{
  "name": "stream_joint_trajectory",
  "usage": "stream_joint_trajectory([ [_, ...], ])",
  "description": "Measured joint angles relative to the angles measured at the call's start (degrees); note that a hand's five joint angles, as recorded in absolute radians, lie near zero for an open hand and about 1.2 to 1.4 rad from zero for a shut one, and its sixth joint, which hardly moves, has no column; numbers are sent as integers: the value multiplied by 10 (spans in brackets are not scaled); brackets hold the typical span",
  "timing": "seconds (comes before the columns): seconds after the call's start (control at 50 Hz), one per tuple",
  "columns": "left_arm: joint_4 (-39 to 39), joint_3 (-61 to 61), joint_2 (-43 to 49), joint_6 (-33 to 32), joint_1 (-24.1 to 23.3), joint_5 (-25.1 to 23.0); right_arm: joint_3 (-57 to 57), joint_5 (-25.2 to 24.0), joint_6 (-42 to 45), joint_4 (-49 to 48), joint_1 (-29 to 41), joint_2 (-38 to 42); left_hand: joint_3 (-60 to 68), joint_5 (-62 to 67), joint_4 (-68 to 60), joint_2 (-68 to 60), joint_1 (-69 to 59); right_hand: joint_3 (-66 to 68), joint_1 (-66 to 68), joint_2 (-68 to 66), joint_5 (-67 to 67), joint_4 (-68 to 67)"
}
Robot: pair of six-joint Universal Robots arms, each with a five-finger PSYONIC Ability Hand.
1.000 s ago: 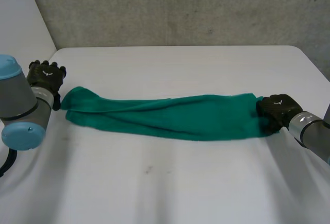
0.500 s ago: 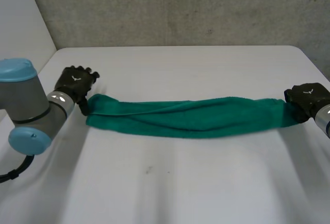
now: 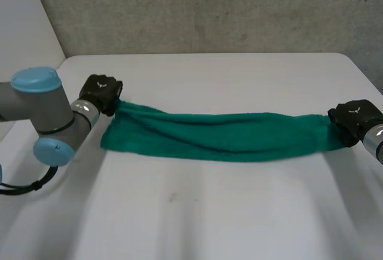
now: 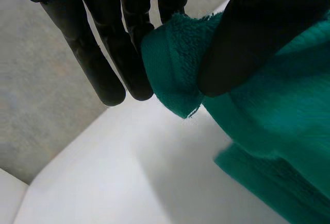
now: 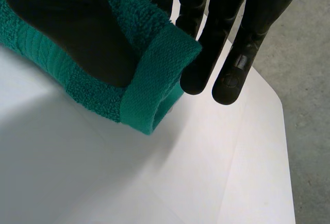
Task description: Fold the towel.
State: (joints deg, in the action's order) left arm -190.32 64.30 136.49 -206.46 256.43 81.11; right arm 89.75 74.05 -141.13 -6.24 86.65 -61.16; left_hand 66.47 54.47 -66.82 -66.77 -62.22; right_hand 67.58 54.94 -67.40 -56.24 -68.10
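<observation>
We have the towel stretched across the table, its long axis running from the left edge to the right edge. Our left hand is pinched shut on its left end and our right hand on its right end. Either end can be carried along that axis.

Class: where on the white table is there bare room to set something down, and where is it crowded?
Bare: the white table between the green terry towel and its near edge, and between towel and grey wall. Crowded: the middle band, where left hand and right hand pinch the towel's ends.
</observation>
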Motion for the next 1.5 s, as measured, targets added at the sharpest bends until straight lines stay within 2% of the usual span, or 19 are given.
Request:
stream_joint_trajectory([
  [0.3, -3, -141, 90, 12, -2, 6, 2, 1, 0, 0, 1, 0, 8, 0, -6, -6, 1, 0, 0, 0, -1, 0],
  [0.34, -3, -150, 104, 11, -2, 7, 3, 2, 0, 0, 1, 0, -101, -88, 104, 113, 88, 0, 0, 0, -1, 0],
  [0.4, -3, -153, 116, 10, -3, 7, 3, 2, 0, 0, 1, 0, -364, -349, 371, 370, 359, 0, 0, 0, -1, 0],
  [0.42, -3, -153, 116, 10, -3, 7, 3, 2, 0, 0, 1, 0, -364, -349, 371, 370, 359, 0, 0, 0, -1, 0],
  [0.48, -3, -142, 114, 10, -7, 8, 3, 2, 0, 0, 1, 0, -499, -486, 508, 505, 467, 0, 0, 0, -2, 0],
  [0.66, -2, -77, 37, 11, -10, 22, 4, 2, 0, 0, 2, 0, -519, -506, 527, 524, 474, 3, 0, 0, -2, 0],
  [0.72, -2, -23, -24, 11, -11, 32, 6, 2, 0, 0, 3, -1, -519, -506, 527, 524, 474, 4, 0, 0, -2, 0],
  [0.78, -2, 19, -63, 11, -12, 37, 7, 1, 0, 0, 3, -1, -497, -477, 502, 494, 448, 4, 0, 0, -2, 0],
  [0.82, -2, 68, -97, 10, -13, 40, 7, 1, 0, 0, 3, -1, -401, -379, 403, 403, 344, 4, 0, 0, -2, 0],
  [0.88, -2, 135, -135, 8, -13, 40, 8, 0, 0, 0, 3, -1, -378, -357, 380, 381, 332, 4, 0, 0, -2, 0],
  [0.98, -4, 186, -143, -3, -14, 38, 8, 0, 0, 0, 3, -1, -377, -356, 377, 379, 332, 4, 0, 0, -3, 0],
  [1.2, -5, 171, -80, -37, -14, 34, 9, -1, 0, 0, 3, -1, -340, -323, 343, 344, 294, 4, 0, 0, -5, 0],
  [1.3, -4, 148, -54, -42, -15, 32, 8, 0, 0, 0, 2, 0, -201, -188, 206, 202, 150, 4, 0, 0, -5, 0],
  [1.34, -1, 146, -53, -42, -15, 32, 8, 0, 0, 0, 2, 0, -183, -167, 185, 184, 129, 4, 0, 0, -5, 0],
  [1.42, 12, 149, -60, -45, -14, 35, 7, 0, 0, 0, 2, 0, -26, -13, 27, 23, -9, 4, 0, 0, -5, 0],
  [1.5, 34, 163, -80, -51, -10, 38, 6, 1, 0, 0, 2, 1, 13, 11, -13, -14, -16, 4, 0, 0, -5, 0],
])
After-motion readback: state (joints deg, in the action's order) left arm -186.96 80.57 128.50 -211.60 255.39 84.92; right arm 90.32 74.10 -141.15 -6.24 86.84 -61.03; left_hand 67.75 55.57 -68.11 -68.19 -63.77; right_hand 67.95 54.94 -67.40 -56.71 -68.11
